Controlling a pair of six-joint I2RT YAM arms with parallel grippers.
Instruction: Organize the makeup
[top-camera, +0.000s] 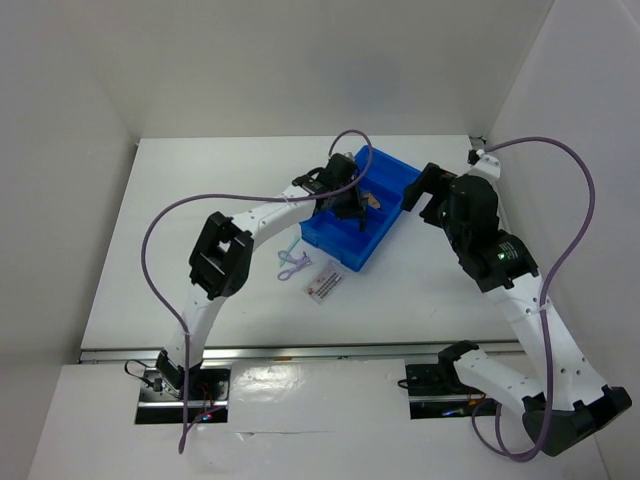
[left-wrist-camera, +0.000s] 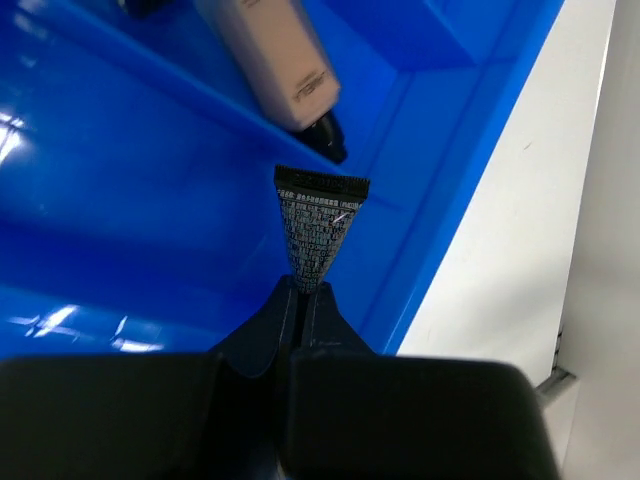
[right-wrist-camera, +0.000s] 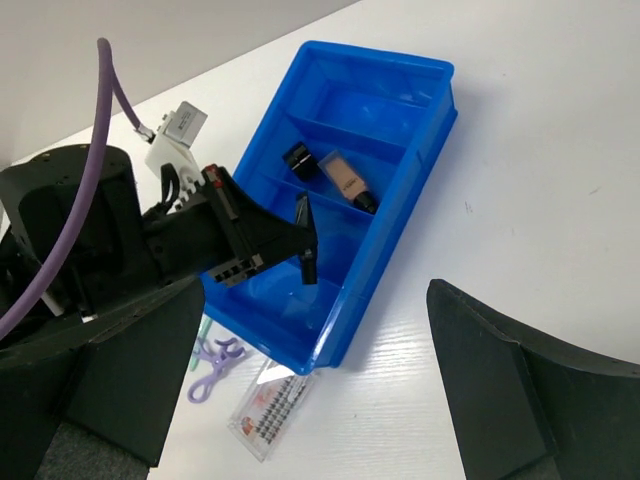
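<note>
Counted: six pieces of makeup, one of each kind; one blue tray (top-camera: 350, 246); two grippers.

Inside the tray, toward the far edge of the bench and right of its middle:
- In a middle compartment, a stubby tan-and-black tube (right-wrist-camera: 345, 178) lying slantwise, with a small black round piece (right-wrist-camera: 296, 157) just beside its tan end.
- Over the next compartment toward the near edge, a flat dark printed tube (left-wrist-camera: 318, 225), clamped at its narrow end by the left gripper (left-wrist-camera: 303, 298), with the crimped end pointing away from the fingers.

Out on the bare bench, off the tray's near-left side: a lilac looped tool (top-camera: 289, 263), a thin teal tool beside it and, near them, a white packet with red print (top-camera: 325, 284), all outside the tray.

Off the tray's right side, the right gripper (top-camera: 420, 192), spread wide and holding nothing.

From above, part of the tray's inside hidden by the left gripper.
</note>
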